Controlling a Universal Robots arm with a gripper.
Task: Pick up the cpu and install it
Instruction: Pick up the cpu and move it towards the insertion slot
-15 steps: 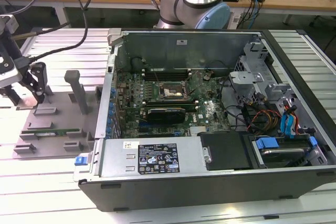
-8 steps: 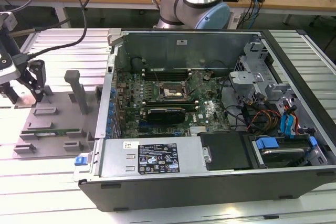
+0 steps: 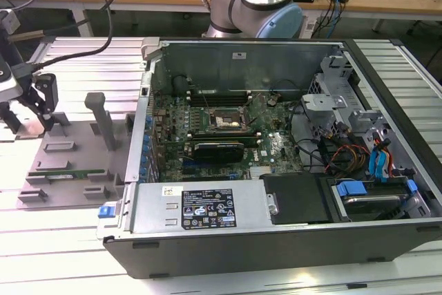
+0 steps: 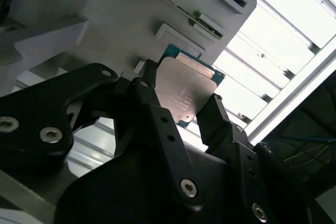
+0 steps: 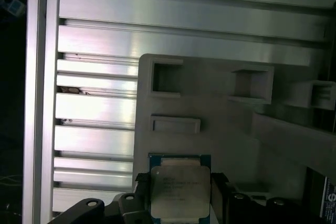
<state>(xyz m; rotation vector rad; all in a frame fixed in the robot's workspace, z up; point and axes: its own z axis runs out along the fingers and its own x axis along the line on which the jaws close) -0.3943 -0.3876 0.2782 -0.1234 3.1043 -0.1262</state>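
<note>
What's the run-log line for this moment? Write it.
gripper: shut on cpu | place: at grey fixture plate, beside computer case | install: not yet done

The flat metal-topped cpu point(image 4: 186, 90) is being clasped between the fingers of the black gripper point(image 4: 184, 98) over the grey plastic tray point(image 3: 69, 146), which is being borne by the slotted aluminium table point(image 3: 90, 60), at the exterior view's left of the open computer case point(image 3: 242, 56).

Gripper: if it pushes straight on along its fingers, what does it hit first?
Likely the grey fixture plate right behind the cpu that the gripper holds. How much gap is left, I can't tell.
</note>
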